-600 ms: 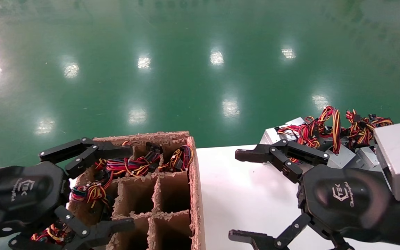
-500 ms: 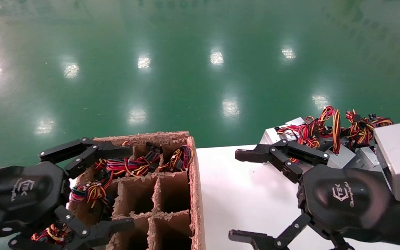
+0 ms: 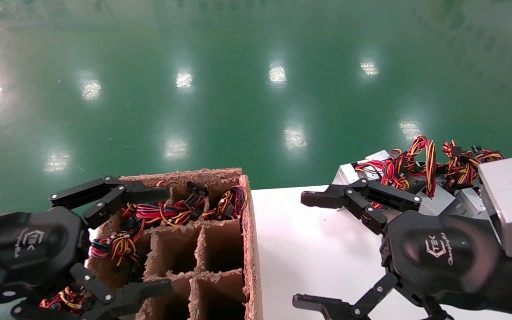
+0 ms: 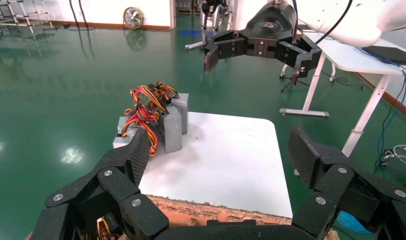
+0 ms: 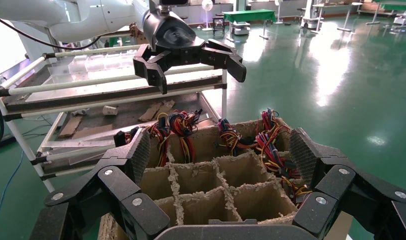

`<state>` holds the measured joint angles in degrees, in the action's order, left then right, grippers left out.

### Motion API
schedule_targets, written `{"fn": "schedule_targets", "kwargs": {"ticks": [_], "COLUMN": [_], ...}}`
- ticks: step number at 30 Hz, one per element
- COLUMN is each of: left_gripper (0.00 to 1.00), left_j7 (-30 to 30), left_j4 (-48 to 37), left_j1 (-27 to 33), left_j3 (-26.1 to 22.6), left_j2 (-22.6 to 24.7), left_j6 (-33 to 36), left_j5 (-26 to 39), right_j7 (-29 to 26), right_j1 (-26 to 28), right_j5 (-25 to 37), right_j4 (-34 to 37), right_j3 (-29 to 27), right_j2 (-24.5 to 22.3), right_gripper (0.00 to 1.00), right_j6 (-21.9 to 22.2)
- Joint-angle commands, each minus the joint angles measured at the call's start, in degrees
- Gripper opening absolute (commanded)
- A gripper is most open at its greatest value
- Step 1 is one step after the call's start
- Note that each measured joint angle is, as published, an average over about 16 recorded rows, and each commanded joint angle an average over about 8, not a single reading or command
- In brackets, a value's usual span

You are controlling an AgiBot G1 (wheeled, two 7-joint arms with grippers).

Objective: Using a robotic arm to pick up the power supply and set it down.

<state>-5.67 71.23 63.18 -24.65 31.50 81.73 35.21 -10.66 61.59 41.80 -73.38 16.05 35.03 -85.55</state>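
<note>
Several silver-grey power supplies [image 3: 436, 203] with red, yellow and black wire bundles [image 3: 416, 162] lie piled at the far right corner of the white table [image 3: 318, 240]; the left wrist view shows the power supplies [image 4: 172, 127] too. My right gripper [image 3: 299, 251] hovers open just left of the pile, above the table, holding nothing. My left gripper [image 3: 168, 240] hangs open over the divided cardboard box [image 3: 249, 249], also with nothing in it. From each wrist, that arm's gripper [image 4: 218, 150] [image 5: 221, 155] is spread wide.
The cardboard box [image 5: 216, 185] has several compartments; the far and left ones hold coloured wires [image 3: 167, 212], the near middle ones look hollow. A metal rack [image 5: 91, 95] stands to the left of the box. Green floor [image 3: 238, 89] surrounds the table.
</note>
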Motion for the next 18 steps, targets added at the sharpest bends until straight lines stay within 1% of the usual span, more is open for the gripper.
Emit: {"fn": "schedule_targets", "kwargs": {"ticks": [1,18], "left_gripper": [1.00,1.00], "left_j7": [0.0,0.0], "left_j4": [0.0,0.0], "left_j1": [0.0,0.0], "left_j3": [0.0,0.0], "left_j2": [0.0,0.0], "left_j6": [0.0,0.0], "left_j5": [0.0,0.0], "right_j7": [0.0,0.0], "right_j1": [0.0,0.0], "right_j5": [0.0,0.0], "right_j4": [0.0,0.0], "right_j3": [0.0,0.0], "right_j2": [0.0,0.0], "right_gripper": [1.00,1.00], "right_j6": [0.0,0.0]}}
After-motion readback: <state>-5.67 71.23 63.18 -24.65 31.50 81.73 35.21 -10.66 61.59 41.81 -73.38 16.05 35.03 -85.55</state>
